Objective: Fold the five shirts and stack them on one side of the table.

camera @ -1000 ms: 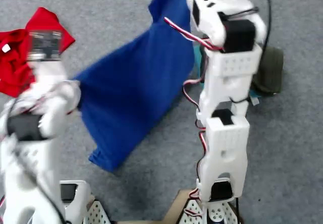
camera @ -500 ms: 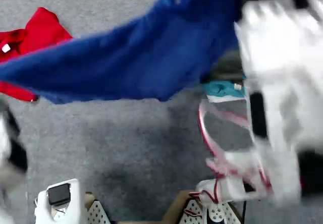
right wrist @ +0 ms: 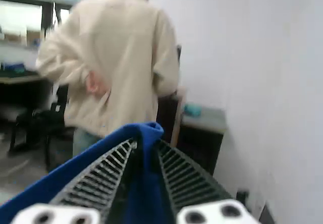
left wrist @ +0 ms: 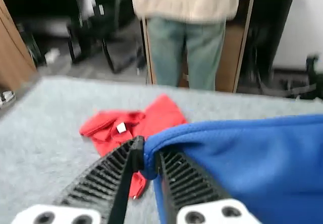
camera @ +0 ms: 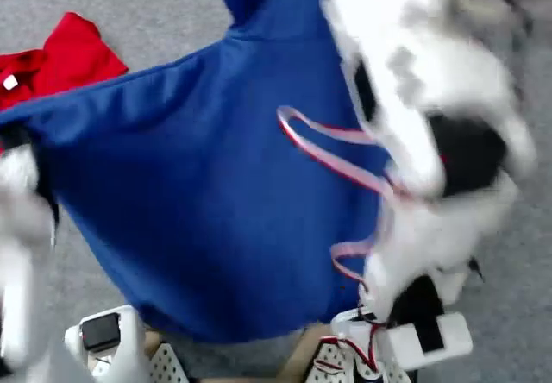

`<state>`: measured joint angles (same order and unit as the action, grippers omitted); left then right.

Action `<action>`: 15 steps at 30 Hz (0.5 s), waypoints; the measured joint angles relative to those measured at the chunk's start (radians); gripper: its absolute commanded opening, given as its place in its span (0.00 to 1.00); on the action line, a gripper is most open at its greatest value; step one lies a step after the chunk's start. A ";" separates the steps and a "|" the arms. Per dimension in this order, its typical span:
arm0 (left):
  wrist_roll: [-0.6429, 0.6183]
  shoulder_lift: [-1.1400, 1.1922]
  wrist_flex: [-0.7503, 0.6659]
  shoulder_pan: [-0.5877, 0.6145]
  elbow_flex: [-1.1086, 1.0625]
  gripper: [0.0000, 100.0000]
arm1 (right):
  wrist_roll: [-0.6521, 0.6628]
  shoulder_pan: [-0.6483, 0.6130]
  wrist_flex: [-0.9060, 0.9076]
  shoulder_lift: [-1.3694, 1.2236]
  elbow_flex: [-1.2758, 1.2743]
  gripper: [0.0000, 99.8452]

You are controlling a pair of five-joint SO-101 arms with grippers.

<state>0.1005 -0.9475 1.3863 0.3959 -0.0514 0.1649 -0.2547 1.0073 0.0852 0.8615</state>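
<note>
The left hand [left wrist: 146, 151] and the right hand [right wrist: 144, 143] each pinch an edge of the soft blue shirt [camera: 198, 202], which hangs between them, unfolded. Beyond the left hand, a crumpled red shirt [left wrist: 132, 125] lies on the grey surface [left wrist: 45, 118]. Part of the folding looks done already.

Much wider, higher blue shirt [camera: 190, 210]
</note>
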 measured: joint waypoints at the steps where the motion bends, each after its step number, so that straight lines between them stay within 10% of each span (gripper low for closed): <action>1: 0.008 0.006 -0.098 -0.005 -0.117 0.03 | 0.000 0.000 -0.049 -0.032 -0.071 0.01; 6: 0.100 0.123 -0.743 -0.029 -0.720 0.03 | 0.000 0.002 -0.341 -0.229 -0.341 0.01; 10: 0.110 0.310 -1.186 -0.029 -0.793 0.03 | -0.002 0.003 -0.505 -0.411 -0.339 0.01; 15: 0.112 0.598 -1.165 -0.026 -0.572 0.03 | 0.000 0.003 -0.391 -0.566 -0.141 0.01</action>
<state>0.2125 -0.3491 0.2217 0.3698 -0.6237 0.1649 -0.2516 0.6160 -0.4810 0.7204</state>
